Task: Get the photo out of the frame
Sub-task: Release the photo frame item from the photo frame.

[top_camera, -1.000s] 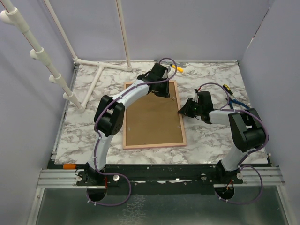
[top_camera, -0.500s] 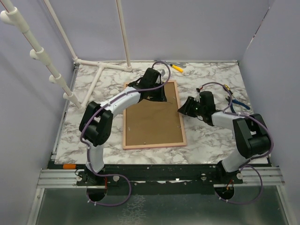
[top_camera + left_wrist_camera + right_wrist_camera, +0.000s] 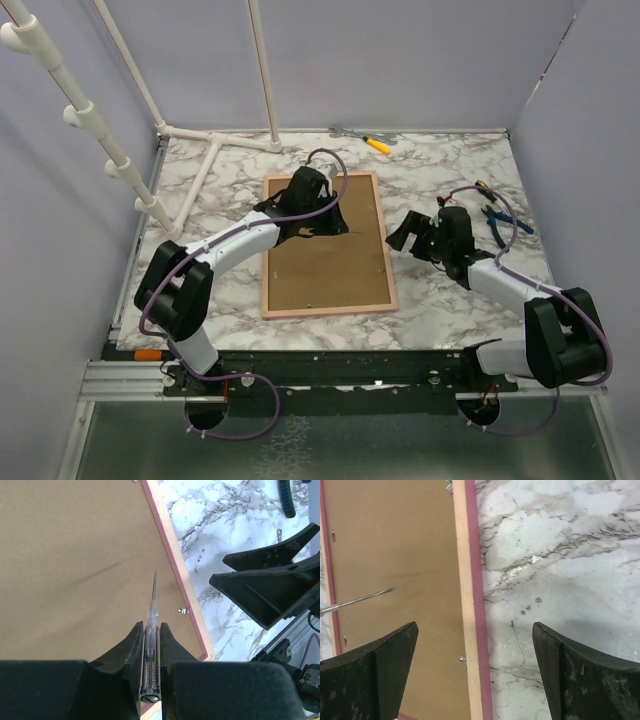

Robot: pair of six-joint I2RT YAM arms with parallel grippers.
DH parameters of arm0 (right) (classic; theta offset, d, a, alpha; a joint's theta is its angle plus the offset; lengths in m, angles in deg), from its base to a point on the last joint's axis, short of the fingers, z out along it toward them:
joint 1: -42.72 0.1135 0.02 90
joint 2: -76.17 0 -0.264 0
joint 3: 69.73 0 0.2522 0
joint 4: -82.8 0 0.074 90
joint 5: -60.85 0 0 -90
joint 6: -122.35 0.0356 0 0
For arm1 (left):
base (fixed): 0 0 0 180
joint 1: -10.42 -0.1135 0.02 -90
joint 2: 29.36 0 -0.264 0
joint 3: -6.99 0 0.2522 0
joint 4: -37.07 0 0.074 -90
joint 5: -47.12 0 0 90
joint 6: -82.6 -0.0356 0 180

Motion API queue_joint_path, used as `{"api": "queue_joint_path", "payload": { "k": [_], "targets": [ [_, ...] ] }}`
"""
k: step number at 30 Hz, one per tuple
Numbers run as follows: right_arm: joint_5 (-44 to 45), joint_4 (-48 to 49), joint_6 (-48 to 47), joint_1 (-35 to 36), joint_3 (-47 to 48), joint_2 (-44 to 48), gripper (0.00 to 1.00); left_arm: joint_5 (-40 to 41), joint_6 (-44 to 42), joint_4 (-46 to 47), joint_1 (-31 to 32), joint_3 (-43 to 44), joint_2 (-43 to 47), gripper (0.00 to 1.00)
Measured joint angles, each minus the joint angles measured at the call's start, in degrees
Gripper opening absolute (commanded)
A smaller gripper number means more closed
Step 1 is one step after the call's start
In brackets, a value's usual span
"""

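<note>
Top view: the frame (image 3: pixel 325 245) lies flat, brown back up, at the centre of the marble table (image 3: pixel 450 300); the left gripper (image 3: pixel 312 222) is over its far half, the right gripper (image 3: pixel 404 236) just off its right edge. Left wrist view: the left jaws are closed on a clear-handled screwdriver (image 3: pixel 149 645), its tip over the fibreboard near a small metal clip (image 3: pixel 184 611). Right wrist view: the fingers (image 3: pixel 370 675) stand wide apart, holding nothing, above the frame's right border and adjacent marble.

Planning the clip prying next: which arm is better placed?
Likely left. The left hand is shut on a thin screwdriver, its tip over the frame's brown back, near a metal clip by the border. The right hand is open and empty, beside the frame.
</note>
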Motion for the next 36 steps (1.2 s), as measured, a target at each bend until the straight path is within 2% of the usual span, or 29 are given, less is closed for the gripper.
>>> {"api": "queue_joint_path", "payload": {
  "k": [7,21,24,31,36],
  "targets": [
    [1.2,-4.7,-0.9,0.0,0.5,1.0,1.00,0.5,1.7,3.1,1.7,-5.0,3.8,0.00],
    [-2.9,-4.4,-0.7,0.0,-6.2,7.0,0.68,1.8,5.9,9.6,6.4,-12.9,6.9,0.00],
    [-4.9,-4.4,-1.0,0.0,-7.0,6.9,0.64,1.8,7.1,10.6,7.7,-13.0,6.9,0.00],
    [-8.3,-3.4,-1.7,0.0,-7.0,4.7,0.63,2.0,8.4,12.4,8.6,-13.0,6.3,0.00],
    [-10.0,-3.3,-2.1,0.0,-7.0,3.2,0.56,3.1,8.5,12.5,8.6,-12.9,5.7,0.00]
  ]
}}
